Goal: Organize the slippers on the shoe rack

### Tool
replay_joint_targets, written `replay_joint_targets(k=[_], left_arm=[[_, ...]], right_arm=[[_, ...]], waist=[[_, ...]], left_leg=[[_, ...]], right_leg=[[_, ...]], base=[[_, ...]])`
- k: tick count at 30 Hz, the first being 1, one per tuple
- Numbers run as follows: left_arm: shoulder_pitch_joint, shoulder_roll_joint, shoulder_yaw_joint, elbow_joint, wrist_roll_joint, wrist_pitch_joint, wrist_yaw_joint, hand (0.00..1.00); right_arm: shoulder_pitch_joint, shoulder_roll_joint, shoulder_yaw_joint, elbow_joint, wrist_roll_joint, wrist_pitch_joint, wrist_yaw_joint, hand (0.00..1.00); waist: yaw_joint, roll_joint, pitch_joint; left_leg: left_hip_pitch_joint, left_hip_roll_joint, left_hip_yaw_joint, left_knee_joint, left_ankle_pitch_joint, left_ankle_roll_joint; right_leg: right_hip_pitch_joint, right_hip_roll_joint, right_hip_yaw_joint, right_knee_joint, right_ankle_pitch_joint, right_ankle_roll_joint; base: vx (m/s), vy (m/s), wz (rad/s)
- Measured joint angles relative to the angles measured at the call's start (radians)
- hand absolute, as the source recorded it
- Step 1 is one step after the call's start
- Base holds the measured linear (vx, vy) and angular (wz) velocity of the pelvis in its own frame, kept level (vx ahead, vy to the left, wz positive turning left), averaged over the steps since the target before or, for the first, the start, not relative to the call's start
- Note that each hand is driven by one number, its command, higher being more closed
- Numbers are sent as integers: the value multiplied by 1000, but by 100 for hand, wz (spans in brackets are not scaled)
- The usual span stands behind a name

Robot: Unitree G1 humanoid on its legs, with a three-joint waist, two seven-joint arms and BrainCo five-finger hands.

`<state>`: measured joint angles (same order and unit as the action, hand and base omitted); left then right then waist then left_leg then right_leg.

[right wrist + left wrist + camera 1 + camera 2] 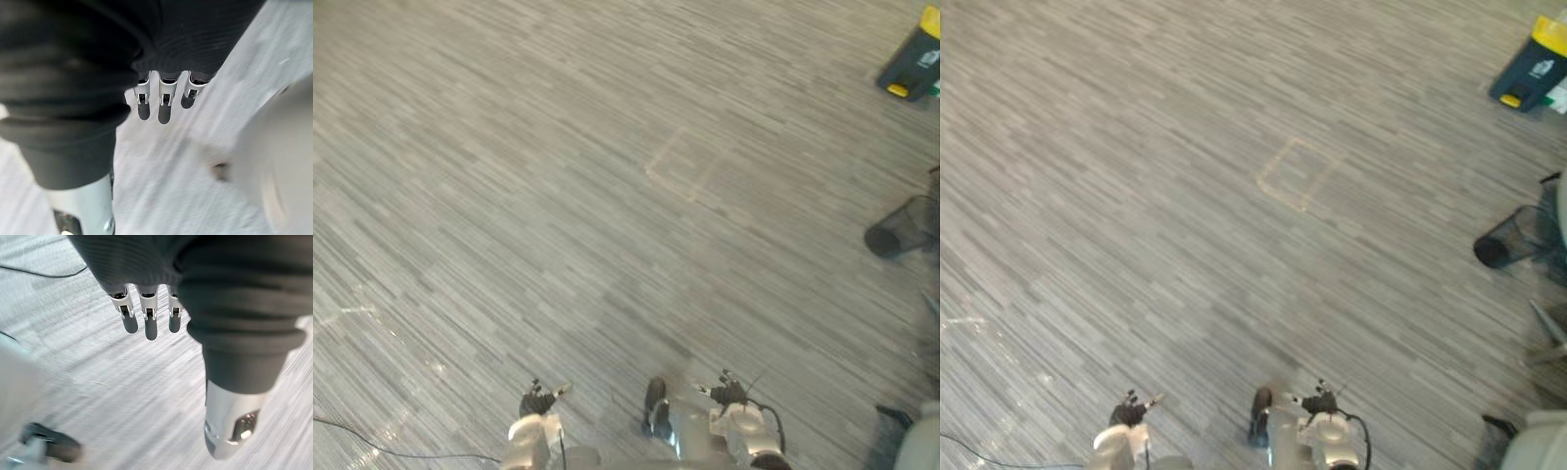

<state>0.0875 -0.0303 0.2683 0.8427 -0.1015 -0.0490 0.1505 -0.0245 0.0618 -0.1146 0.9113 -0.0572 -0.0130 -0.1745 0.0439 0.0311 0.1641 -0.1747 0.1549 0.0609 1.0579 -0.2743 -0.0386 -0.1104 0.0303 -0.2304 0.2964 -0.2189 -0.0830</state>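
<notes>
Left hand [537, 402] and right hand [728, 394] hang at the near edge over carpet [607, 196], fingers relaxed, empty; which is nearer the slippers I cannot tell

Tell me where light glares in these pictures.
Left eye view: pale bright streaks cross the floor at lower left, perhaps glare. Left wrist view: floor past the left hand looks washed bright. Right wrist view: likewise past the right hand.
</notes>
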Motion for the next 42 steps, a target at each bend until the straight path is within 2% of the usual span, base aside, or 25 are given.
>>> replay_joint_targets(k=[3,5,6,7,8,9,11,13,16,18,19,21,23,25,26,27,28,29,31,33,35,37,39,41,42], left_arm=[[12,0,-9,-59,-1,-3,-1,0],[21,21,-13,-75,-1,-5,-2,0],[21,21,-13,-75,-1,-5,-2,0],[22,20,-10,-75,-11,-8,-1,0],[22,19,-13,-73,-18,-11,-1,0],[6,26,-18,-51,-17,-13,-1,0],[-6,27,-13,-33,-14,-12,-1,0],[-7,37,-24,-14,1,-9,0,0],[1,32,-32,11,3,-2,0,0],[-2,21,-32,7,7,-3,0,0],[-9,16,-32,4,14,-3,0,0],[-29,21,-32,13,21,-2,1,0],[-38,16,-39,16,22,2,0,0],[-49,24,-64,27,35,0,-2,0],[-63,25,-71,45,46,-1,-3,0],[-64,26,-71,56,59,0,-3,0],[-62,31,-70,65,64,0,-3,0],[-58,21,-58,75,82,5,-3,0],[-55,13,-36,75,83,10,-1,0],[-31,-4,9,71,93,15,-1,0],[-20,-1,11,62,99,18,-2,0],[-11,3,7,26,100,14,-2,0],[-2,0,8,9,100,12,-2,0],[3,6,8,7,99,9,-3,0],[3,6,7,13,99,9,-4,0]], right_arm=[[-6,11,6,-4,21,1,-1,0],[-19,8,-1,-4,21,0,-4,0],[-21,8,-3,-2,21,0,-4,0],[-28,5,-11,5,21,-1,-4,0],[-30,4,-20,17,21,-2,-4,0],[-39,0,-17,47,21,-1,-1,0],[-48,0,-23,46,18,0,0,0],[-50,0,-42,42,14,-4,0,0],[-35,4,-38,35,-15,-3,2,0],[-8,8,-38,-15,-21,-4,3,0],[0,8,-37,-38,-21,-6,3,0],[-2,9,-36,-37,-21,-5,5,0],[19,-1,-42,-32,-21,-4,4,0],[17,-2,-44,-28,-21,-2,4,0],[10,-3,-49,-22,-21,-1,6,0],[2,-4,-48,-13,-22,1,7,0],[-4,-2,-50,8,-22,1,7,0],[-19,9,-70,28,-22,8,9,0],[-16,8,-67,23,-22,10,9,0],[-4,10,-41,15,-20,16,7,0],[5,11,-27,15,-19,19,7,0],[10,11,-22,13,-18,22,5,0],[11,11,-26,9,-17,21,5,0],[3,12,-43,8,-13,21,3,0],[1,12,-49,10,-13,20,4,0]], waist=[[30,-22,1],[33,-49,10],[33,-53,12],[40,-56,14],[53,-48,10],[56,-74,0],[56,-78,-1],[54,-79,2],[47,-62,16],[34,-49,10],[19,-40,7],[9,-62,15],[2,-62,15],[-8,-65,14],[-19,-67,13],[-37,-70,7],[-39,-62,2],[-32,-38,-6],[-36,-26,-3],[-24,11,-2],[-7,13,2],[7,-4,-3],[14,-13,-5],[18,-17,-3],[17,-20,-3]], left_leg=[[-190,27,51,-23,-63,12],[-306,-16,87,-292,-48,-5],[-311,-25,87,-325,-37,-6],[-316,-52,82,-528,49,-30],[-306,-66,82,-592,196,-20],[-297,-103,102,-583,173,33],[-296,-114,118,-525,113,92],[-218,-132,130,-510,53,135],[-5,-133,147,-556,24,157],[97,-128,148,-621,-12,158],[158,-122,148,-675,-70,121],[212,-136,164,-690,-104,107],[281,-127,171,-733,-119,94],[330,-129,167,-794,-117,79],[369,-134,148,-824,-122,63],[393,-128,117,-832,-131,45],[403,-116,93,-824,-128,34],[380,-85,62,-751,-94,-25],[309,-69,65,-560,-46,-67],[159,11,71,-145,128,-44],[67,65,99,41,62,-5],[-44,77,108,39,1,10],[-107,72,128,-132,-50,4],[-150,27,88,-385,-39,-15],[-155,-9,45,-538,9,-30]], right_leg=[[132,-17,19,-57,-59,33],[233,-85,28,-127,-86,82],[241,-93,28,-133,-88,84],[278,-121,28,-153,-91,92],[298,-127,41,-168,-91,95],[304,-168,56,-161,-73,93],[266,-193,96,-40,-22,131],[174,-224,141,250,31,182],[25,-221,143,703,24,171],[-84,-195,96,786,8,145],[-163,-178,52,775,-10,138],[-249,-174,3,681,-33,133],[-273,-129,-68,419,-23,130],[-270,-87,-93,116,60,122],[-273,-72,-81,-7,136,111],[-263,-54,-69,-25,234,56],[-254,-38,-59,-21,276,-12],[-240,-16,-68,3,232,-31],[-205,8,-64,-4,199,-31],[-89,69,-9,-62,161,-46],[4,93,44,-76,115,-52],[101,83,114,-108,65,-41],[167,55,167,-134,55,-10],[207,17,209,-157,36,21],[221,-8,225,-164,20,43]], base=[[517,70,-11],[620,219,-7],[604,247,-12],[491,217,-24],[623,298,-16],[753,366,-2],[653,328,6],[628,296,-7],[483,199,-32],[401,124,-29],[432,93,-22],[394,15,-18],[378,-12,-12],[382,-21,12],[536,-74,42],[570,-98,43],[721,-165,17],[598,-151,-6],[640,-161,-25],[576,-35,-72],[490,51,-74],[491,57,-67],[547,191,-71],[509,279,-56],[451,338,-56]])
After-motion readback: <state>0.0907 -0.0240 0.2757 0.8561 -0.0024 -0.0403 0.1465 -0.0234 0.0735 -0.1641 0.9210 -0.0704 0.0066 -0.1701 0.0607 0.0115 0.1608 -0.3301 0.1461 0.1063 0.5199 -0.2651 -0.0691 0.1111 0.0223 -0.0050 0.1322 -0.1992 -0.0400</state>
